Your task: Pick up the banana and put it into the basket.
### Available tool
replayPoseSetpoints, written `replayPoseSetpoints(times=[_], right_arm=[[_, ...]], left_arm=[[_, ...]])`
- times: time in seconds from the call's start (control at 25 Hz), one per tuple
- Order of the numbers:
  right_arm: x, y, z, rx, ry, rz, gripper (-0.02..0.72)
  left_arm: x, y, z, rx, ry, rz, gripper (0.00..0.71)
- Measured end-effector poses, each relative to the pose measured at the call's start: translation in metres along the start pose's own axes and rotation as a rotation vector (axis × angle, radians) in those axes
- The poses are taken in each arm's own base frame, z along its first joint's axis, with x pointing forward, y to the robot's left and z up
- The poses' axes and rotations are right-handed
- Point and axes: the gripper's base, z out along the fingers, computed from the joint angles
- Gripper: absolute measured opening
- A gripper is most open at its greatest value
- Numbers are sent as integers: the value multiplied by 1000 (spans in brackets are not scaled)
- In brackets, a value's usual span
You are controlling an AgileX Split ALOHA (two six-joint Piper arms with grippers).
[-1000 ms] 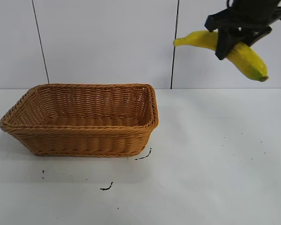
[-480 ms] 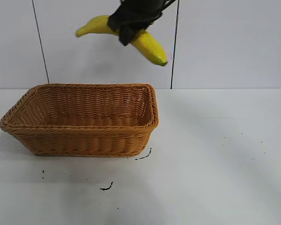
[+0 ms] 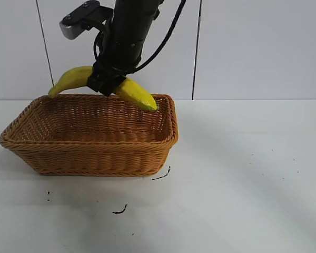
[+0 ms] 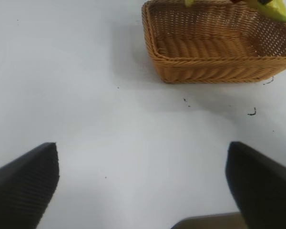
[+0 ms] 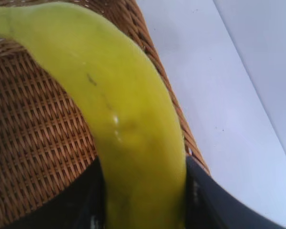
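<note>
My right gripper (image 3: 109, 84) is shut on the yellow banana (image 3: 134, 93) at its middle and holds it just above the far rim of the tan woven basket (image 3: 95, 158). The banana lies lengthwise over the basket, its greenish end to the right. In the right wrist view the banana (image 5: 119, 124) fills the space between the black fingers (image 5: 205, 200), with the basket's weave (image 5: 33, 133) below. My left gripper (image 4: 143, 191) is open and empty over bare table; its view shows the basket (image 4: 205, 67) farther off with the banana's tip (image 4: 271, 7) above it.
The white table (image 3: 242, 179) has a few small dark marks (image 3: 120, 211) in front of the basket. A white panelled wall stands behind. The right arm's black body (image 3: 129, 31) reaches down from above the basket.
My right gripper has carried the banana from the upper right leftward and down, from high above the table to just over the basket's far rim. The basket has not moved.
</note>
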Motion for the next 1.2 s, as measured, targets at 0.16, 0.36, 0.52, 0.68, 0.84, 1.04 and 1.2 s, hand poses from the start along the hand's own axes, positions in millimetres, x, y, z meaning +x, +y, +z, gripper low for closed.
replayPoseSetpoints(times=[0.16, 0.36, 0.52, 0.68, 0.84, 1.04, 1.2], right_arm=[[0, 3, 2, -29, -8, 22, 300], [-1, 5, 2, -47, -22, 21, 384], [-4, 4, 2, -36, -44, 25, 603], [-6, 2, -1, -27, -61, 88, 686], [-12, -7, -22, -7, -84, 260, 692], [-3, -41, -57, 27, -96, 573, 692], [41, -84, -64, 51, 8, 747, 692]], left_arm=[[0, 0, 0, 0, 0, 0, 690], [0, 0, 0, 0, 0, 0, 690], [0, 0, 0, 0, 0, 0, 690], [0, 0, 0, 0, 0, 0, 690], [0, 0, 0, 0, 0, 0, 690], [0, 0, 0, 0, 0, 0, 690], [0, 0, 0, 0, 0, 0, 690]])
